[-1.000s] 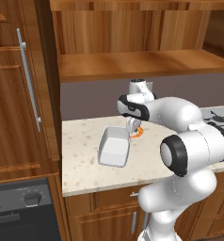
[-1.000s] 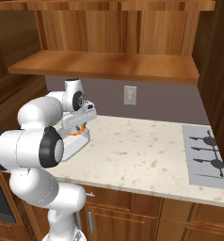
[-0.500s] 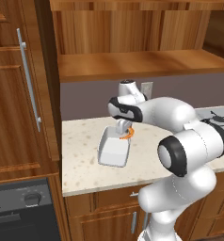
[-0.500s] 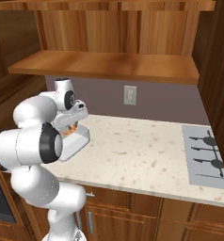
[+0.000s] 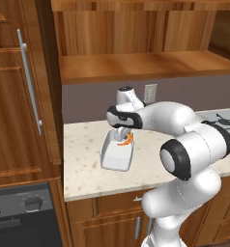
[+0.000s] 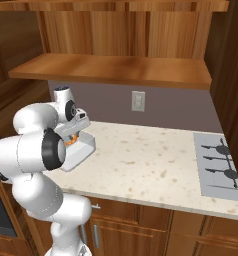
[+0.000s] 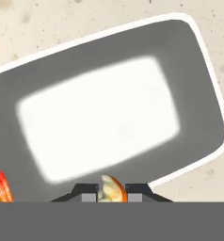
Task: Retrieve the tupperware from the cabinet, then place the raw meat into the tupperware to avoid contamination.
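In the left base view, the gripper [image 5: 122,136] sits at centre frame, directly over the tupperware [image 5: 116,157], with the raw meat [image 5: 124,141] showing as an orange crescent just under the hand. A second ago the hand hung to the right of the tray, the meat beside its far edge rather than above it; half a second ago it was already crossing the rim. Now it is over the tray's upper half. The tray lies on the speckled counter [image 5: 83,164], left of centre, its long side running away from the camera. The open cabinet [image 5: 136,62] fills the upper frame, its shelf bare.

In the right base view, the gripper [image 6: 71,139] is at the left, partly behind the arm's own elbow, and it has slid further left over the last second. The orange meat [image 6: 68,142] peeks out just under the hand, toward the tray's far end.

In the hand view, the tupperware [image 7: 104,117] spreads across the frame, tilted, its white floor right beneath the fingertips [image 7: 88,195]. The jaws stand nearly closed, pinching the meat [image 7: 111,189] at bottom centre (a second orange tip shows at the lower left edge). My reading: carrying is essentially finished, and what remains is lowering a little and letting go so the piece lands inside.
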